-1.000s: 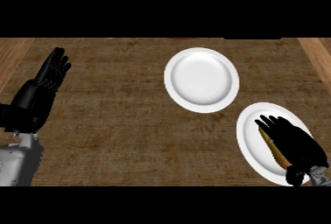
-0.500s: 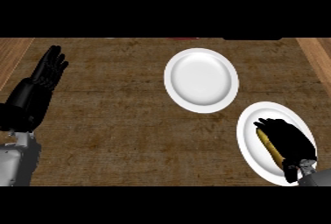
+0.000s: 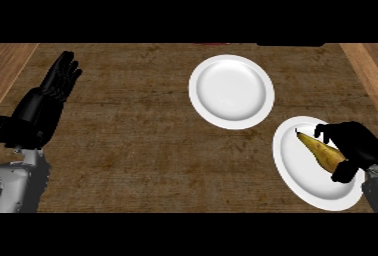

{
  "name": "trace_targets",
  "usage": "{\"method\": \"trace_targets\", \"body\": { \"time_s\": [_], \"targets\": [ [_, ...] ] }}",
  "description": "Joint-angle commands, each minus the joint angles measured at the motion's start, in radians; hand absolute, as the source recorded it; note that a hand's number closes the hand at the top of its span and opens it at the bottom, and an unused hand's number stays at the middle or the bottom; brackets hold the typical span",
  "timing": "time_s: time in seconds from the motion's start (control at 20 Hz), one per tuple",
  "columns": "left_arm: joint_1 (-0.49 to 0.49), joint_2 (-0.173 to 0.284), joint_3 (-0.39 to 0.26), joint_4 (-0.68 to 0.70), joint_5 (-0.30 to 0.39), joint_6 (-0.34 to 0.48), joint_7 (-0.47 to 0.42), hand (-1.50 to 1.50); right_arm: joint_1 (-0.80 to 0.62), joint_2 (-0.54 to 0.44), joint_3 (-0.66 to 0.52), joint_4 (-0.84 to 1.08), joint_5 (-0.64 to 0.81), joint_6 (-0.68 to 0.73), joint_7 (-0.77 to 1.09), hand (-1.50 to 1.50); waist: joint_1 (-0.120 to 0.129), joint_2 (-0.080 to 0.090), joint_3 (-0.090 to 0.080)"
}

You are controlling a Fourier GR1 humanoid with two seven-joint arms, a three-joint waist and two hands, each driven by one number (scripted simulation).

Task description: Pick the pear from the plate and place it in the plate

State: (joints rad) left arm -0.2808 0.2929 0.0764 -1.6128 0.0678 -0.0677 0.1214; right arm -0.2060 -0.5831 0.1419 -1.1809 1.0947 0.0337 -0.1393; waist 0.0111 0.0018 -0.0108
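The robot's black right hand [image 3: 353, 148] was over the white round plate [image 3: 299, 172] near the table's right edge, its fingers [image 3: 328, 131] and thumb curled round the yellow-brown pear [image 3: 319, 151], whose pointed stem end stuck out toward the table's far edge. The pear looked barely clear of that plate, if at all. The black left hand [image 3: 53, 89] rested open near the left edge. To do the lift well, the hand should rise straight before swinging toward the second white plate [image 3: 231, 91] at the far middle, keeping the pear level.
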Motion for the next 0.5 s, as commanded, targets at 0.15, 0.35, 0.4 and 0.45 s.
{"method": "trace_targets", "body": {
  "time_s": [0.15, 0.35, 0.4, 0.45],
  "targets": [
    [-0.029, -0.024, -0.032, -0.008, -0.013, 0.005, 0.000, 0.00, -0.200, -0.176, -0.282, 0.373, -0.157, -0.011, -0.142, 1.50, 0.052, 0.029, 0.020],
    [-0.051, -0.017, -0.020, 0.013, -0.007, -0.001, 0.005, 0.00, -0.322, -0.206, -0.327, 0.541, -0.174, -0.090, -0.274, 1.50, 0.056, 0.026, 0.018],
    [-0.055, -0.031, -0.029, 0.055, -0.030, 0.010, -0.029, 0.00, -0.345, -0.222, -0.342, 0.559, -0.201, -0.074, -0.335, 1.50, 0.046, 0.029, 0.018],
    [-0.069, -0.008, -0.006, 0.040, -0.007, -0.006, -0.002, 0.00, -0.370, -0.215, -0.338, 0.606, -0.197, -0.087, -0.382, 1.50, 0.040, 0.019, 0.016]
  ]
}}
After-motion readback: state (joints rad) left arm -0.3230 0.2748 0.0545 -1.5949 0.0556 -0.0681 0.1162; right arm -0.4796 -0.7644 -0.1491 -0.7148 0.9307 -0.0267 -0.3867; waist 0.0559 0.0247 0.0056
